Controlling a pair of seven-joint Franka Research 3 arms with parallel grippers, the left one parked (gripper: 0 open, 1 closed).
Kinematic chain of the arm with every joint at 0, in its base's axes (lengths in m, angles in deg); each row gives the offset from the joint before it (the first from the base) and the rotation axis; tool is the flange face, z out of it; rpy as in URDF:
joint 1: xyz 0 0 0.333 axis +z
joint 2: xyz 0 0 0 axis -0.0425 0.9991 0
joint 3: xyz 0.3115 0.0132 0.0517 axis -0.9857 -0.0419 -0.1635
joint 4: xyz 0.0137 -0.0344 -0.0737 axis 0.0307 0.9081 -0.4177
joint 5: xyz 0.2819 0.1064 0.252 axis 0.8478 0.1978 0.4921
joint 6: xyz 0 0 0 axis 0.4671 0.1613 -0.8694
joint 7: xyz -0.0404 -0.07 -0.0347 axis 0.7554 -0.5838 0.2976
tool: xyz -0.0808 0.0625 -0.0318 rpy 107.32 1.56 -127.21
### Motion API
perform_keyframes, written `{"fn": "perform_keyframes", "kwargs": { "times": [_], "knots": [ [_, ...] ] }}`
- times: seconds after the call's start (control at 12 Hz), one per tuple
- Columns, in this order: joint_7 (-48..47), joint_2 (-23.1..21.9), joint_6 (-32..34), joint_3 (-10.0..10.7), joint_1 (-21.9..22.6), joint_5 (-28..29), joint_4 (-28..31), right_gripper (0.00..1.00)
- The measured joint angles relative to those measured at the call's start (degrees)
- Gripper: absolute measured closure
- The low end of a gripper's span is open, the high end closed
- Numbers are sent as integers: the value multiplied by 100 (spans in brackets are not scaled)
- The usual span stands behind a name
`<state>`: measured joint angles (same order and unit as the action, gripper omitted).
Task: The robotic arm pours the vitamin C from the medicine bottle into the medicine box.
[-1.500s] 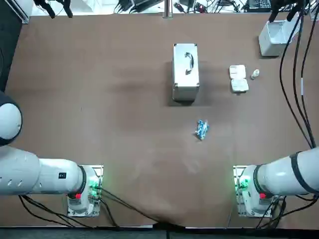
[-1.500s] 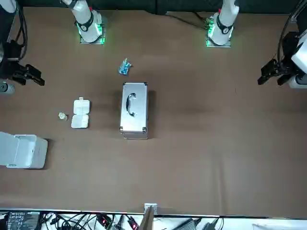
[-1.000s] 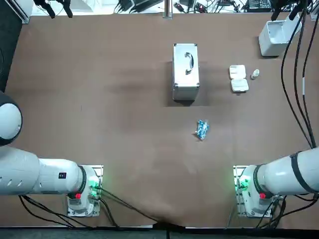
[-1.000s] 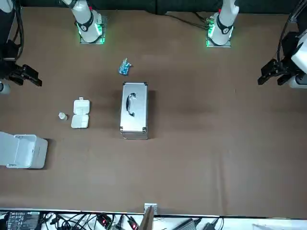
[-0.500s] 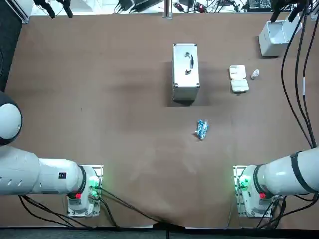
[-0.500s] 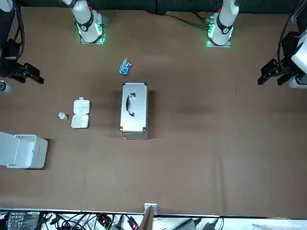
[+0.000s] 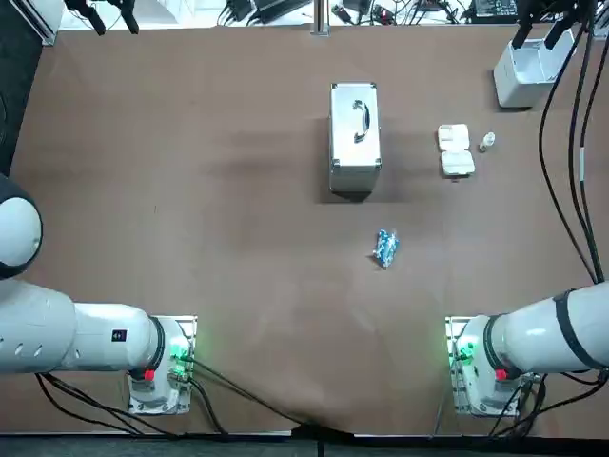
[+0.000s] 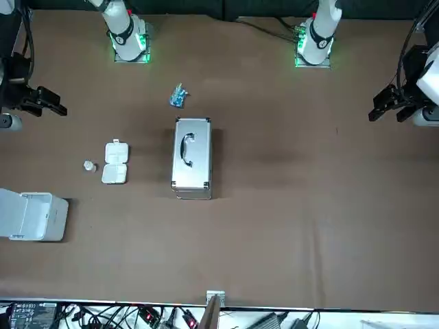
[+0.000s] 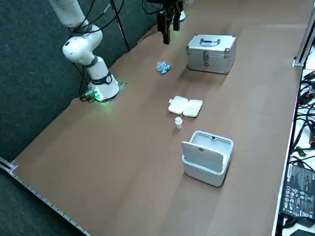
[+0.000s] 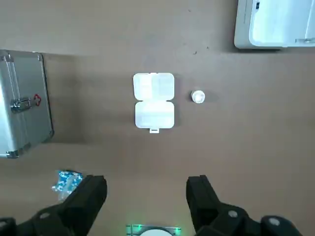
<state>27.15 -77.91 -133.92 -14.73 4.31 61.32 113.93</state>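
The small white medicine bottle [image 7: 487, 141] [image 10: 198, 97] stands upright on the brown table, just beside the white medicine box [image 7: 456, 150] [image 10: 153, 101], which lies open showing its compartments. My right gripper [image 10: 147, 189] hangs high above the table, well clear of both, with its black fingers open and nothing between them. In the front view the right gripper [image 8: 58, 108] sits at the table's edge, nearer the robot than the bottle [image 8: 88, 166] and the box [image 8: 114, 162]. The side view shows the right gripper [image 9: 170, 32] far above the bottle [image 9: 178, 123].
A silver case with a handle [image 7: 355, 138] [image 9: 210, 53] lies mid-table. A blue packet [image 7: 384, 248] [image 10: 68, 181] lies between it and the arm bases. An open white bin [image 7: 528, 71] [image 9: 206, 157] stands at the far right corner.
My right gripper has drifted only slightly in the air at the table's edge. The bottle, the box and the other objects have not moved.
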Motion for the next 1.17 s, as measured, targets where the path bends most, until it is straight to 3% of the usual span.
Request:
{"fn": "perform_keyframes", "kwargs": {
  "times": [0.25, 0.83, 1.17],
  "knots": [
    [564, 12, -81, 6, -220, 129, 1, 0],
    [3294, 171, -582, 26, -887, 469, 180, 0],
    [4691, 59, -1181, 24, -1153, 921, 771, 0]
  ]
}}
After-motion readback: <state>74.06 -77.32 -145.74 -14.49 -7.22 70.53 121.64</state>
